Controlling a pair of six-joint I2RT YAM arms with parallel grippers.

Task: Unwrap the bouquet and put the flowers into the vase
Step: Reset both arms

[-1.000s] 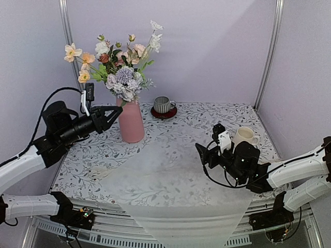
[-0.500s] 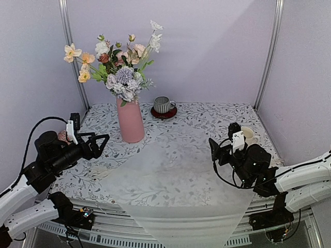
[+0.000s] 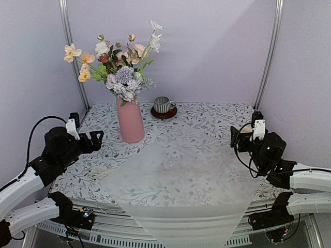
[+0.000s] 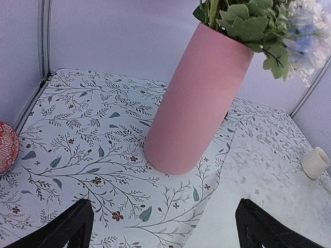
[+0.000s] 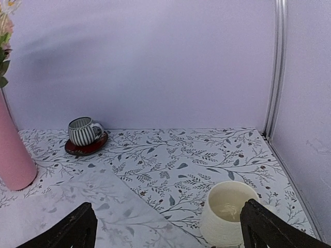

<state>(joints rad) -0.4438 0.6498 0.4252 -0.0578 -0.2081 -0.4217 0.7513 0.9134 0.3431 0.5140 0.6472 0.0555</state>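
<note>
The flowers (image 3: pixel 116 62) stand upright in the tall pink vase (image 3: pixel 130 121) at the back left, with pink, peach, white and lavender blooms above its rim. No tied bouquet remains; its translucent white wrapping paper (image 3: pixel 176 181) lies spread flat over the table's middle and front edge. My left gripper (image 3: pixel 97 140) hangs open and empty to the left of the vase, apart from it. The left wrist view shows the vase (image 4: pixel 199 103), green leaves (image 4: pixel 243 26) and my gripper (image 4: pixel 164 217) with jaws wide. My right gripper (image 3: pixel 234 140) is open and empty at the right.
A grey striped mug (image 3: pixel 164 105) on a red saucer sits behind the vase. A cream mug (image 5: pixel 227 212) stands just ahead of my right gripper (image 5: pixel 168 227). A red patterned round object (image 4: pixel 5 147) lies at the far left. Frame posts and lilac walls enclose the table.
My left arm has drawn back from the vase toward the near left and its jaws have opened wide. My right arm has pulled back to the right, now covering the cream mug from above.
</note>
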